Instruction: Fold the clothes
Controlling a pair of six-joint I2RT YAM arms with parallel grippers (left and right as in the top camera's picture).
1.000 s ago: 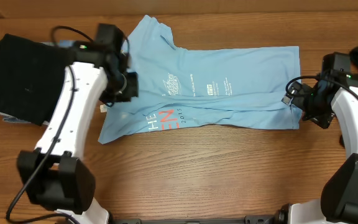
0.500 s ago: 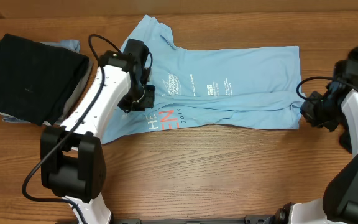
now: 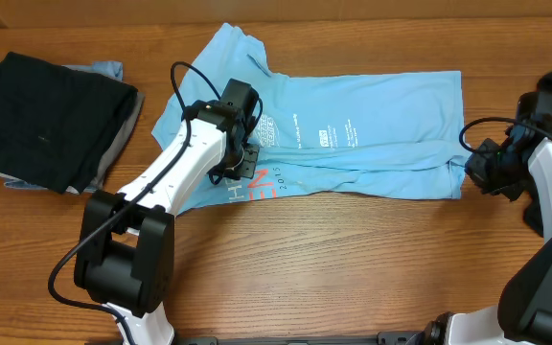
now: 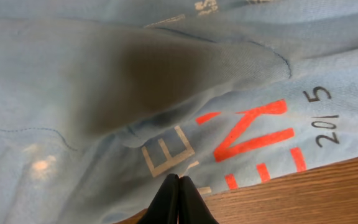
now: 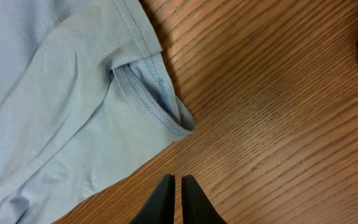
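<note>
Lying flat along the far half of the table (image 3: 353, 268), a light blue shirt (image 3: 381, 125) is folded lengthwise into a long band, with its hem toward the right edge and a sleeve pointing at the far edge. Red-and-white lettering (image 3: 257, 184) with "2015" runs along its near-left part. The left gripper (image 3: 242, 165) hangs over the shirt's left part, just beside that lettering; in the left wrist view its fingertips (image 4: 178, 186) are pressed together with nothing between them, above the shirt's (image 4: 104, 74) near edge, where cloth gives way to bare wood (image 4: 303, 193). The lettering (image 4: 247, 134) shows to their right. The right gripper (image 3: 471, 169) sits at the shirt's near-right corner; in the right wrist view its fingers (image 5: 174, 186) are drawn together and hold nothing, over bare wood (image 5: 278, 112) just beside a small curled-up fold in the stitched hem (image 5: 160, 99). A black garment (image 3: 46, 120) lies folded by the left edge, close beside the shirt, on top of a grey garment (image 3: 127, 120). A scrap of light blue cloth (image 3: 105, 70) shows at their far side.
</note>
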